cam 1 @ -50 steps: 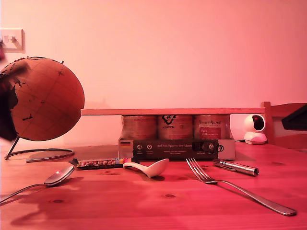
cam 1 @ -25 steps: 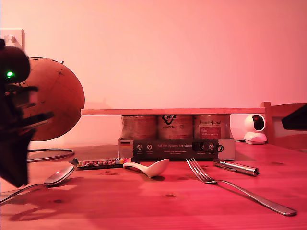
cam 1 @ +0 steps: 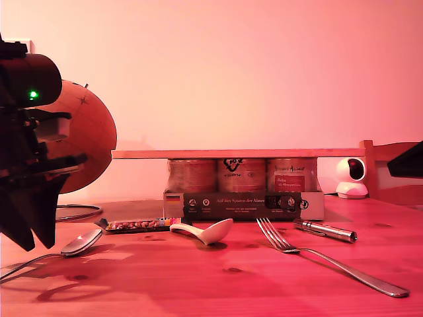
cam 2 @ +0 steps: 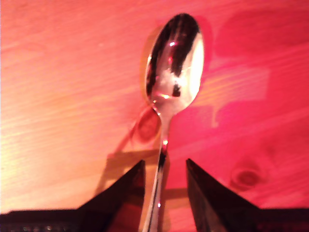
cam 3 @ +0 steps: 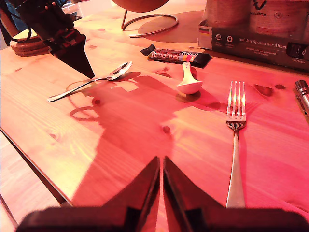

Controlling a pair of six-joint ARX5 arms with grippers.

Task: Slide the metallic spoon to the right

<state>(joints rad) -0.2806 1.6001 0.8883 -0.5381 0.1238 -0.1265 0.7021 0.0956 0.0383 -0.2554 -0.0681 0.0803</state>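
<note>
Wooden table (pink-lit); first tool open astride metallic spoon; second tool closed.

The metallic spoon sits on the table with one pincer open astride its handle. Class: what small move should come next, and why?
Probably lower my first pincer a little further and close it on the handle. Its fingers stand open either side of the metallic spoon, and the exterior view shows the tips hanging just above the wooden table. My second pincer waits shut, far off.
</note>
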